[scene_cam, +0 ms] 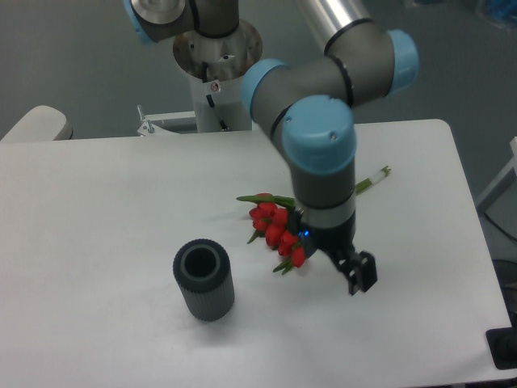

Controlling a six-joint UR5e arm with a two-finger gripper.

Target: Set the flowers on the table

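The grey-and-blue arm (321, 153) is bent down over the white rectangular worktop (97, 210); its black pincer (355, 271), open and empty, is poised beside one bunch of red tulips with green stems (279, 230); one dark grey ribbed cylinder vase (203, 280) is stood nearby.

Grey floor around a white work area, under even indoor light.

Beyond the far edge lies a dull blue-grey floor (73, 56), plain and unmarked. At the left, a pale rounded cushion-like shape (36, 123) pokes in; what it belongs to is unclear. A round metal mounting base (218, 48) sits at the back on a white post. Something blue and blurred shows in the top right corner (497, 12).
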